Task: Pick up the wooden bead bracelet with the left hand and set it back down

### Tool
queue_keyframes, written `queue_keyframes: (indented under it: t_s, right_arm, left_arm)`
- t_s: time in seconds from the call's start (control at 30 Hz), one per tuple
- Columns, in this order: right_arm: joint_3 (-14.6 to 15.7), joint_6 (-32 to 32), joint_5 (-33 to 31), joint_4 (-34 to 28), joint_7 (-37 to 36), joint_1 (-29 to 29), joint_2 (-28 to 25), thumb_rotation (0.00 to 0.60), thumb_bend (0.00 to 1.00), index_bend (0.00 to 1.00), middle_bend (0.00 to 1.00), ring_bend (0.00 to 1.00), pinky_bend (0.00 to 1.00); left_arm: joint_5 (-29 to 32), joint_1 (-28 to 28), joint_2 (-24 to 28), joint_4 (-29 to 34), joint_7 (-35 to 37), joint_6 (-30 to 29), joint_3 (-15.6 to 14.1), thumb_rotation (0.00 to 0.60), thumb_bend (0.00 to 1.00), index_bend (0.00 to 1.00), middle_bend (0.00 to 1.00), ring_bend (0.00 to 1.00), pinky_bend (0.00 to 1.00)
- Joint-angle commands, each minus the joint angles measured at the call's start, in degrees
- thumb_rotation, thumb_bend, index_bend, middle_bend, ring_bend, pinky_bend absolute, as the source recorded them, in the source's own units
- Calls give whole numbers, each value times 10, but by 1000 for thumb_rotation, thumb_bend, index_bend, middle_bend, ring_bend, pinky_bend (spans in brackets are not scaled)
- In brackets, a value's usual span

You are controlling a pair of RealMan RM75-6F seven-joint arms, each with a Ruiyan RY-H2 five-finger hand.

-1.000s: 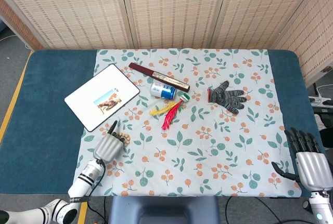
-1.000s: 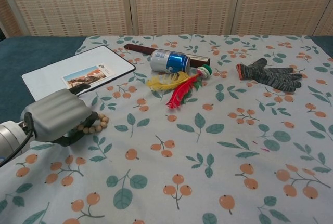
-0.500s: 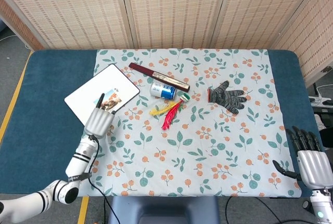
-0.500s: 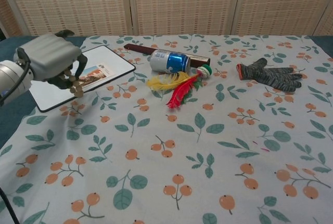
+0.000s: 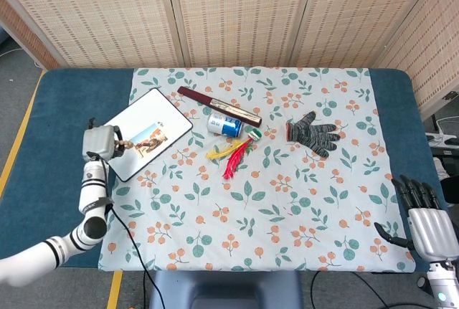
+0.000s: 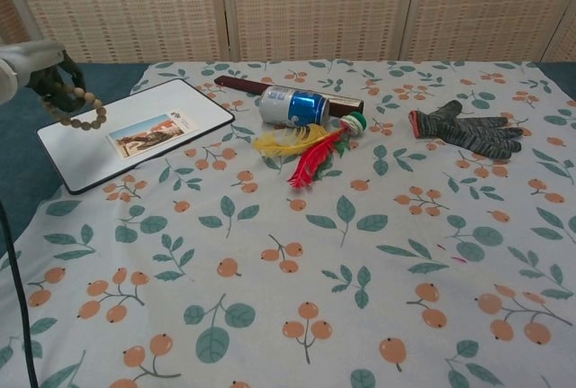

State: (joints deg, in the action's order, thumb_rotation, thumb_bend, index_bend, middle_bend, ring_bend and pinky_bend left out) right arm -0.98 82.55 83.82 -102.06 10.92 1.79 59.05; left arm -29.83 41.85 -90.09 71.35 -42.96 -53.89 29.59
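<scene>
Bracelet: the wooden bead bracelet (image 6: 75,107) hung in the air from the left hand (image 6: 34,62), up above the near-left edge of the white board (image 6: 135,131).
Left hand: its fingers were curled tight around the top of the bead loop, and the rest of the loop dangled free below.
Right hand: the right hand (image 5: 427,224) sat low at the near right corner of the desk (image 5: 68,137), fingers apart, holding nothing.
Task so far: the lift looked done; the putting down was not done yet.
Slip risk: only a small part of the loop seemed to be held, so a quick move might shake the beads loose and let them fall.
Landing risk: the bracelet hung near the left side of the desk, so a drop here could send it rolling off the flowered cloth (image 6: 360,253) or onto the blue part.
Board risk: if the hand came down right here, the beads might land on the board and slide.
Snag risk: the loop might catch on a finger when the hand opened, and get dragged along.
</scene>
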Motion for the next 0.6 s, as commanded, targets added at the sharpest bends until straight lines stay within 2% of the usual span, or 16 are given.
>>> queue_keyframes:
  t_s: [0.03, 0.13, 0.27, 0.33, 0.43, 0.5, 0.6]
  right_arm:
    - [0, -2, -1, 1, -1, 1, 0, 311, 197, 0, 0, 0, 0]
    - [1, -2, 2, 0, 0, 1, 0, 311, 197, 0, 0, 0, 0]
    - [3, -4, 3, -1, 3, 1, 1, 310, 197, 0, 0, 0, 0]
    - [4, -6, 2, -1, 4, 2, 2, 310, 197, 0, 0, 0, 0]
    - [3, -7, 1, -1, 6, 3, 3, 310, 197, 0, 0, 0, 0]
    - [3, -6, 0, 0, 6, 3, 4, 311, 197, 0, 0, 0, 0]
    - [3, -9, -2, 0, 7, 4, 4, 310, 197, 0, 0, 0, 0]
  left_arm:
    - [443, 50, 87, 21, -80, 87, 88, 600, 754, 705, 868, 548, 110]
    - [627, 55, 130, 16, -94, 140, 110, 600, 795, 683, 848, 548, 121]
    - [769, 61, 160, -2, -131, 177, 111, 600, 819, 627, 816, 548, 128]
    - [836, 54, 168, -12, -132, 195, 127, 557, 825, 602, 802, 548, 131]
    - [907, 29, 174, -19, -108, 231, 169, 440, 850, 581, 775, 539, 135]
    - [940, 0, 175, -15, -68, 274, 207, 400, 848, 563, 738, 515, 132]
    - [943, -52, 175, 14, -8, 341, 243, 317, 844, 506, 661, 460, 128]
